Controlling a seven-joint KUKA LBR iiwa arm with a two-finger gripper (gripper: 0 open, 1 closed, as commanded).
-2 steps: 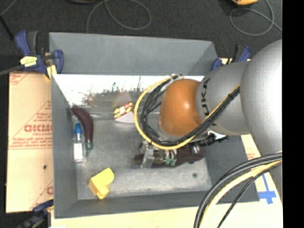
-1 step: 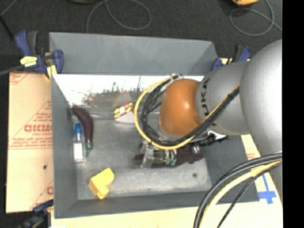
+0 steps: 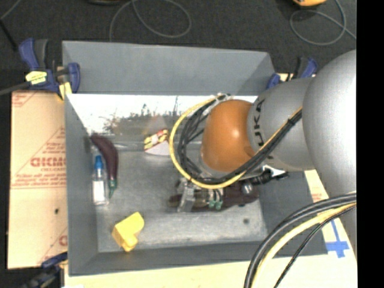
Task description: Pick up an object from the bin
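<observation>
My gripper [image 3: 191, 198] is low in the middle of the bin, near the front, below the orange dome. A dark brown thing [image 3: 243, 195] lies just right of it, partly under the arm; I cannot tell whether they touch. A small green piece [image 3: 216, 204] sits right by the gripper. A white, red and yellow packet [image 3: 157, 141] lies behind it near the back wall. A yellow block [image 3: 128, 231] rests at the front left of the bin.
Along the left wall lie a clear bottle with a blue cap [image 3: 98, 182], a dark maroon strip [image 3: 106, 153] and a small green item [image 3: 112, 183]. The arm with its yellow and black cables covers the right half of the bin.
</observation>
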